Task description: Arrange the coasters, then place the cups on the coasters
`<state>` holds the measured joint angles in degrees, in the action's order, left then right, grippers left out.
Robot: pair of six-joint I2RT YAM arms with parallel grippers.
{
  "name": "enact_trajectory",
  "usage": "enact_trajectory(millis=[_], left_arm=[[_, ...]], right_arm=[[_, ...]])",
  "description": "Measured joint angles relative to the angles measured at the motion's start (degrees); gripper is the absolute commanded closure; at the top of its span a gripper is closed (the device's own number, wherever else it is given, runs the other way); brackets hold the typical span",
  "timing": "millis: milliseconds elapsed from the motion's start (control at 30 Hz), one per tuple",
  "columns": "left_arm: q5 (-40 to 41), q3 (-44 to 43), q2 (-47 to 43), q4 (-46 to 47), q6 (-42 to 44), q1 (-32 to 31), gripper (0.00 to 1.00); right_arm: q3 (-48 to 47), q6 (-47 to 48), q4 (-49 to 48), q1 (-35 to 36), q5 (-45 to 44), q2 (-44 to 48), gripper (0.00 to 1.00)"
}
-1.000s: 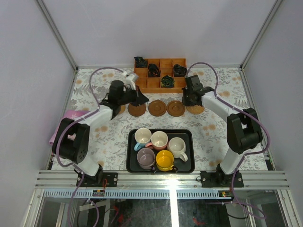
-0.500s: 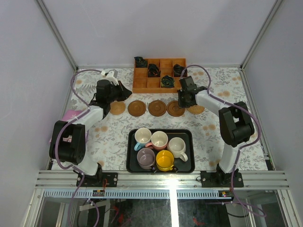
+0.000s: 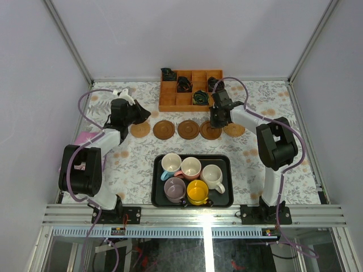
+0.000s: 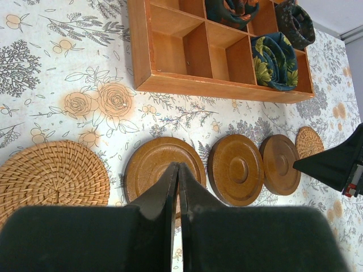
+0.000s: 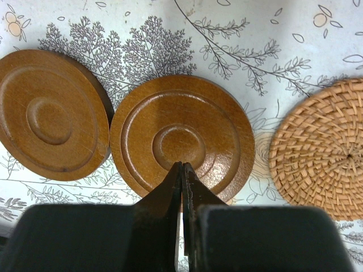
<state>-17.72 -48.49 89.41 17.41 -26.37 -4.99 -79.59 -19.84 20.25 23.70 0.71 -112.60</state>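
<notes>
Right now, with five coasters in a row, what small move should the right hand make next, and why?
Probably lower the shut right hand onto the brown coaster beneath it and slide it slightly toward the woven coaster. It appears to touch the neighbouring brown coaster, while there is a gap on the woven side.

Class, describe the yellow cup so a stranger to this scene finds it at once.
Look at the black tray at the near edge of the floral table, holding five cups. In its nearer row of two, the yellow cup sits right of the mauve cup. It alone is bright yellow.
</notes>
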Motion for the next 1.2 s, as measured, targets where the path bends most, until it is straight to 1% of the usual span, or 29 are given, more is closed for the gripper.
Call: enact_trajectory(millis=[700, 1200], left_arm=[[0.11, 0.79, 1.95, 0.85, -2.1, 0.96, 1.0], [-0.5, 0.79, 3.56, 1.03, -2.1, 0.96, 1.0]], right_arm=[[-1.14, -0.13, 0.52, 0.0, 0.76, -3.76, 1.0], [-1.11, -1.73, 0.66, 0.04, -1.73, -3.74, 1.0]])
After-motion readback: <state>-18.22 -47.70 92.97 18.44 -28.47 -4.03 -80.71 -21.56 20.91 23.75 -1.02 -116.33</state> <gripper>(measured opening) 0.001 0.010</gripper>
